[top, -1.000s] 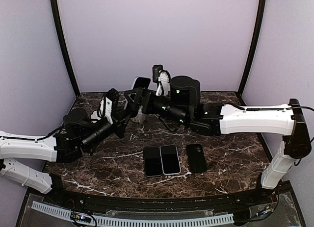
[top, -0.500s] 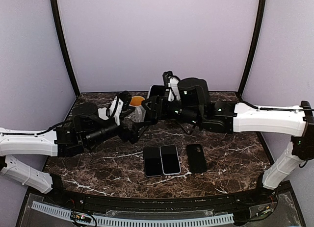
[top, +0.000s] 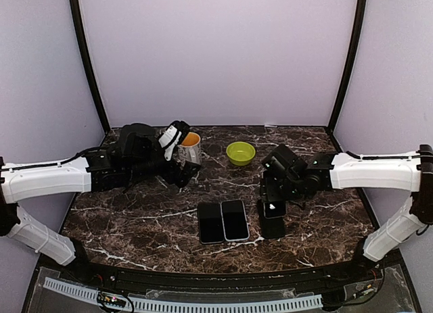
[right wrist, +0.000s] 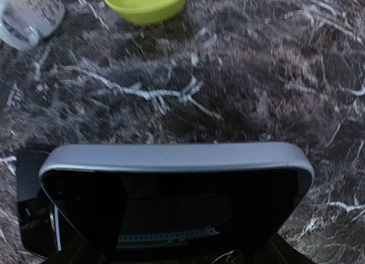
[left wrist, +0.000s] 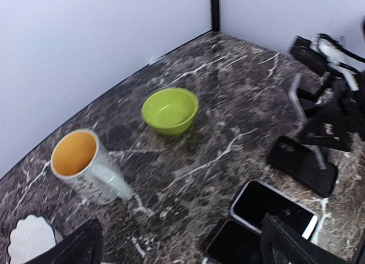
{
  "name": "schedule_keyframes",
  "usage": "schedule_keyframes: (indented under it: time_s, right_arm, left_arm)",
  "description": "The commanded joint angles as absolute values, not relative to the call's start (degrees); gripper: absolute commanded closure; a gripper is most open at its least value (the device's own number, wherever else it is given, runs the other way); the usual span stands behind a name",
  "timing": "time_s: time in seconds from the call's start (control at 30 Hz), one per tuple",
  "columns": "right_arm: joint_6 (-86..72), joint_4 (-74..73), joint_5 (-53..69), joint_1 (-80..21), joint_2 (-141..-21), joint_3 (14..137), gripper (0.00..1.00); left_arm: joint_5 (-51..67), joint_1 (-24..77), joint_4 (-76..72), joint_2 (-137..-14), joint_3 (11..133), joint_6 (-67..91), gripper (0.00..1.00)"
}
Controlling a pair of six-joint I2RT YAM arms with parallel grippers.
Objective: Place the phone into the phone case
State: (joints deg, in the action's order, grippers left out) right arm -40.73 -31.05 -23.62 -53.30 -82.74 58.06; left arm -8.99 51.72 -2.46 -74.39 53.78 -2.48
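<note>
- Right claw [top: 273,203]: closed across the width of the phone [right wrist: 171,161], held over the black phone case [top: 272,226].
- Phone case: flat on the bench [top: 135,225], right of centre near the front edge, beside two other phones [top: 235,220].
- Left claw [left wrist: 181,238]: wide open, empty, near the orange-lined mug [top: 191,148].

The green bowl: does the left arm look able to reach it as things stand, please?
Probably yes. The open left gripper faces the green bowl across bare table; the mug stands off to one side, and the right gripper is away over the phone case.
</note>
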Motion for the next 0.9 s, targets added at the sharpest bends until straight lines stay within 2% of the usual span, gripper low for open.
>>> schedule_keyframes:
  time_s: [0.0,0.87]
  right_arm:
    - [-46.0,-32.0,-21.1,-53.6,-82.9,54.4,1.00]
    - [-50.3,-29.0,-21.2,-56.7,-92.4,51.5,1.00]
  left_arm:
    - [-10.0,48.1,2.7,-74.6,53.4,1.9,0.01]
    - [-7.7,48.1,0.8,-72.5,51.9,1.1,0.01]
